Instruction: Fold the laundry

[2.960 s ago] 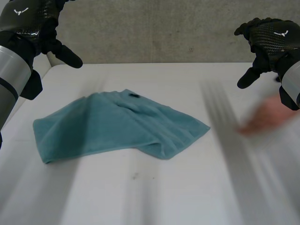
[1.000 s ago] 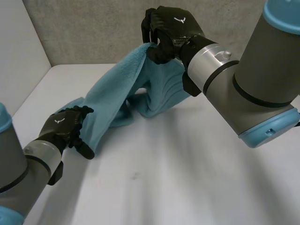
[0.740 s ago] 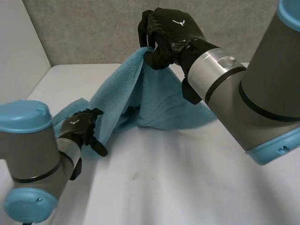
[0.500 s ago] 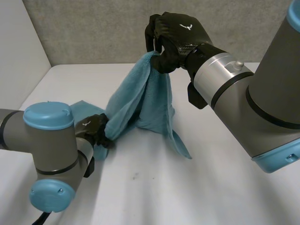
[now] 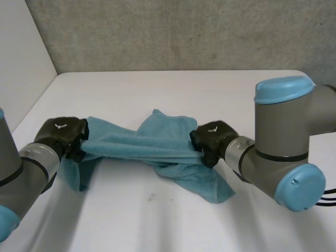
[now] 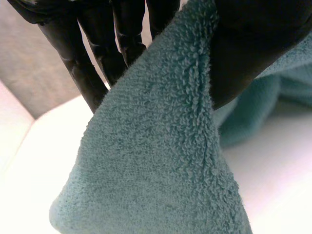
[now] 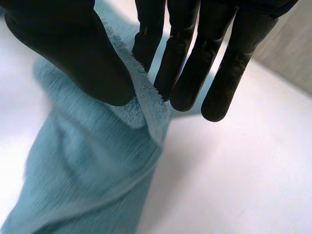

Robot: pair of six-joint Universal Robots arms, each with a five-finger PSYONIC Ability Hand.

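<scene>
A teal towel (image 5: 152, 142) hangs stretched between my two hands just above the white table (image 5: 173, 89), its loose parts drooping onto the surface. My left hand (image 5: 62, 135) is shut on the towel's left end; in the left wrist view the thumb (image 6: 253, 44) presses the towel (image 6: 156, 161) against the fingers (image 6: 97, 53). My right hand (image 5: 212, 140) is shut on the right end; in the right wrist view its thumb (image 7: 73, 53) and fingers (image 7: 185, 58) pinch a towel (image 7: 87, 165) edge.
A grey wall (image 5: 184, 31) runs along the table's far edge and a white side panel (image 5: 21, 73) stands at the left. Bare table lies in front of the towel and behind it.
My right hand has come down from high above the table to low at the right. My left hand closed on the towel's left end, and the towel is now pulled out sideways between them.
</scene>
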